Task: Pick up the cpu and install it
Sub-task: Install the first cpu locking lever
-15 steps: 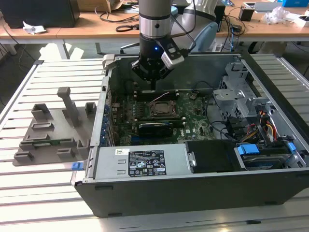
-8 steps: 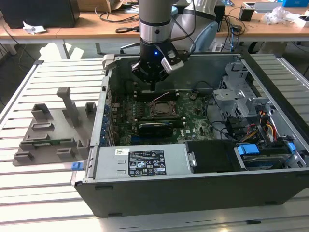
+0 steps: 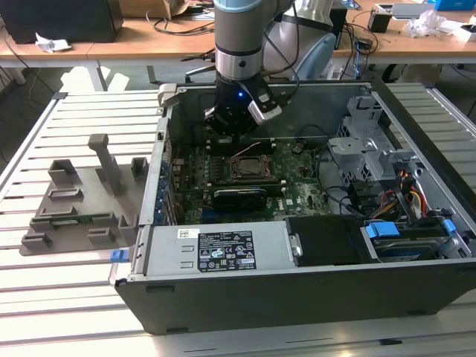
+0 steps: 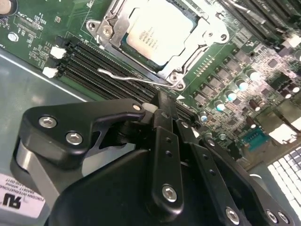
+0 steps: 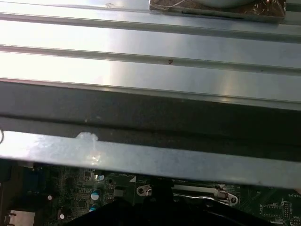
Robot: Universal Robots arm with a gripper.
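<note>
The cpu (image 4: 157, 34), a flat square chip with a shiny silver top, lies inside the black socket's metal frame (image 4: 197, 42) on the motherboard; in the exterior view the cpu (image 3: 248, 168) sits mid-board in the open computer case. My gripper (image 4: 162, 101) hovers just beside the socket, with its black fingers (image 4: 165, 141) drawn together, shut and holding nothing. The socket's thin wire lever (image 4: 136, 79) lies between the fingertips and the cpu. In the exterior view the gripper (image 3: 239, 141) hangs over the board just behind the socket.
The case walls (image 3: 160, 171) surround the board. A power supply (image 3: 216, 253) runs along the front and a drive cage (image 3: 372, 141) stands on the exterior view's right. A grey plastic tray (image 3: 82, 204) rests on the slatted table at the left. Memory slots (image 4: 94, 61) flank the socket.
</note>
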